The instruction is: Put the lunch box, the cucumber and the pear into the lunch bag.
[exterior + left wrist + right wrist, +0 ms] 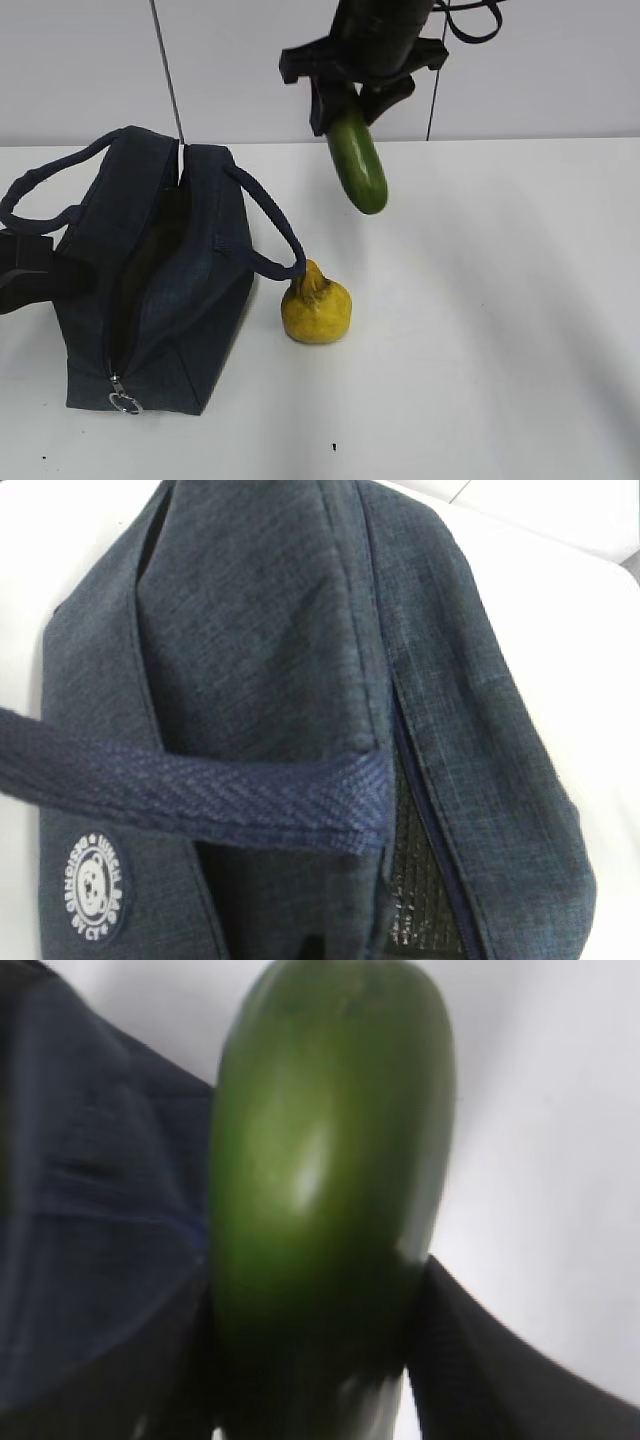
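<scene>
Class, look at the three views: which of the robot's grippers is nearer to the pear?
Right. The right gripper hangs above and behind the pear, holding the cucumber in the air. The left gripper sits at the lunch bag's far side, with the bag between.

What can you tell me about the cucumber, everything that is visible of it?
The cucumber is smooth, glossy and dark green, with a rounded free end. It hangs in the air above the table, tilted, its lower end pointing down and a little to the right in the exterior view. The right gripper holds its upper end between dark fingers. It touches nothing else; the lunch bag and the pear lie below.
</scene>
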Robot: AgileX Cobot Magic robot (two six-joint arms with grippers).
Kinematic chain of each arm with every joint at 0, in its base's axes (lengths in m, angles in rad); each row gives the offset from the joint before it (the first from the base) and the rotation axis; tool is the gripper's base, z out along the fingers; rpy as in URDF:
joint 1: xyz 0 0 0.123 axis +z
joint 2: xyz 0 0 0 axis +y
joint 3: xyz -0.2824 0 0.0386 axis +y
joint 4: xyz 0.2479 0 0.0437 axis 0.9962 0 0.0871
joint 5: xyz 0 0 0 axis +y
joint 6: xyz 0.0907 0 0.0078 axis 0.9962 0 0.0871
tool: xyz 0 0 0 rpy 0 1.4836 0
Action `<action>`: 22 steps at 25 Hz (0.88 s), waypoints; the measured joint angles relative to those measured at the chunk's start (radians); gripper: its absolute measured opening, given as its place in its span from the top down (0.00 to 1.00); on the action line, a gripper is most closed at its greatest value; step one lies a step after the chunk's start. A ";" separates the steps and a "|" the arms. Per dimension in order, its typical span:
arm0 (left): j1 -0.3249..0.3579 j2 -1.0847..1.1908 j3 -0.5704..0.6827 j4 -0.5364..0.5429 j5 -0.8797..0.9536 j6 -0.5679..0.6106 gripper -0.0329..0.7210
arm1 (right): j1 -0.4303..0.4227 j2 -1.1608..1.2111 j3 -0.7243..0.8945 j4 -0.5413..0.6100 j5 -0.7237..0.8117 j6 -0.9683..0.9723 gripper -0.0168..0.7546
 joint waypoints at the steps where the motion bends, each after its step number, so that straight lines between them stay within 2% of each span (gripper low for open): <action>1: 0.000 0.000 0.000 0.000 0.000 0.000 0.98 | 0.000 -0.002 -0.013 0.047 0.002 -0.016 0.49; 5: 0.000 0.000 0.000 0.000 0.000 0.000 0.98 | 0.002 -0.002 -0.026 0.315 0.011 -0.117 0.49; 7: 0.000 0.000 0.000 0.000 0.000 0.000 0.98 | 0.006 0.003 -0.028 0.410 0.014 -0.149 0.49; 16: 0.000 0.000 0.000 0.000 0.001 0.000 0.98 | 0.044 0.119 -0.028 0.646 0.014 -0.209 0.49; 22: 0.000 0.000 0.000 0.001 0.001 0.000 0.98 | 0.045 0.202 -0.028 0.741 0.009 -0.221 0.49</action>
